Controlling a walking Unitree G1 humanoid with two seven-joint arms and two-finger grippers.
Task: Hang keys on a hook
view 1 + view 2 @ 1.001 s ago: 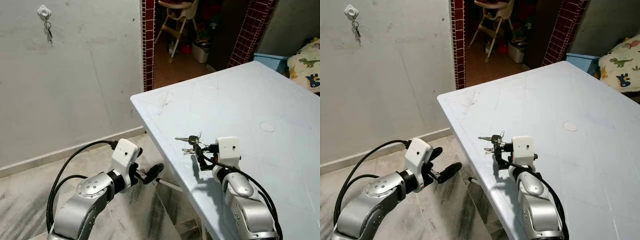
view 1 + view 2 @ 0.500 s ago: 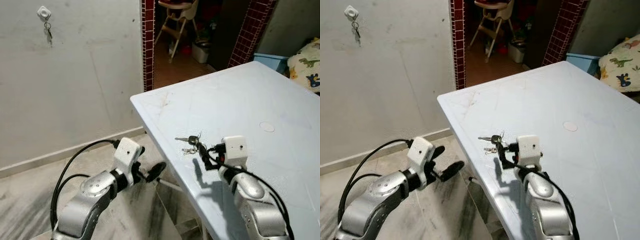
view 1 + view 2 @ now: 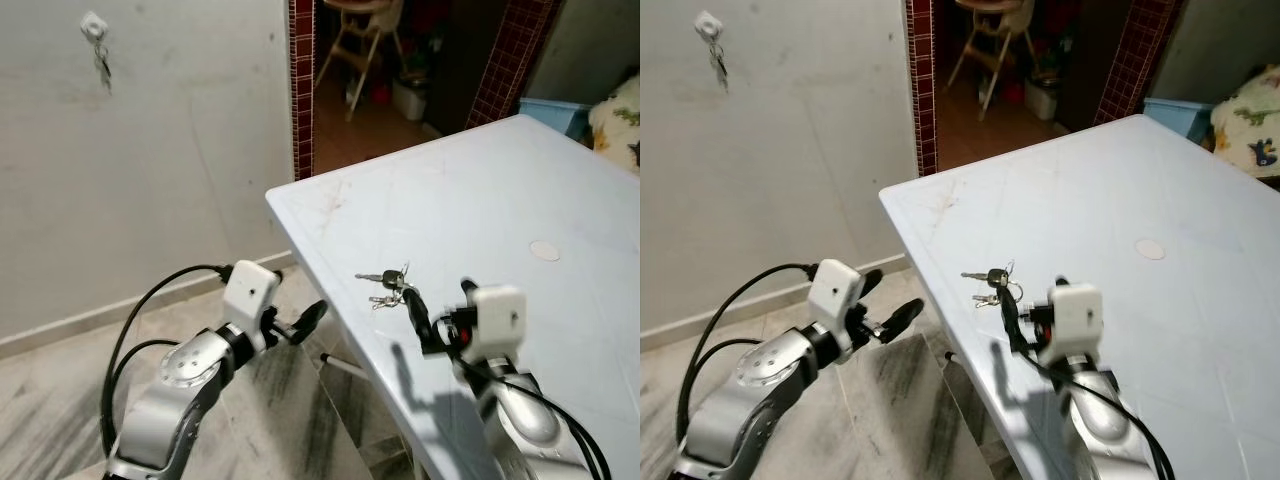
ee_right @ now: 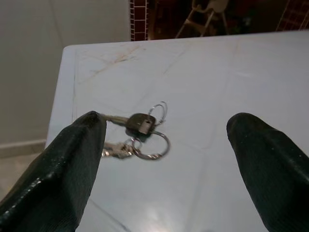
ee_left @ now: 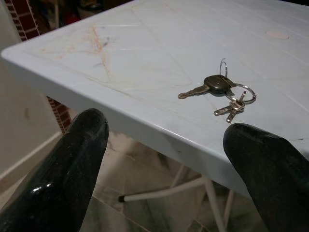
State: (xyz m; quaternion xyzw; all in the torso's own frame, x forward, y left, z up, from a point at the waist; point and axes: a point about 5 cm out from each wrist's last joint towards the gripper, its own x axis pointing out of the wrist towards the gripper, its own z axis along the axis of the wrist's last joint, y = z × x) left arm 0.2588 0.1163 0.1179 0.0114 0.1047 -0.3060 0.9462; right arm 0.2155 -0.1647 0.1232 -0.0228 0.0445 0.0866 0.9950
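Since a second ago the right hand (image 3: 425, 325) has drawn back from the keys (image 3: 388, 287), which lie unheld and where they were on the counter (image 3: 480, 210), near its left edge. Its fingers are spread wide, and the keys sit just ahead of them in the right wrist view. The left hand (image 3: 298, 325) hangs off the counter's edge over the floor (image 3: 60, 400), likewise spread, holding nothing. On the wall (image 3: 160, 130) the hook (image 3: 93, 24) already carries another small bunch (well apart from the counter). Judgement: the pickup is not yet made; a fresh approach is needed.
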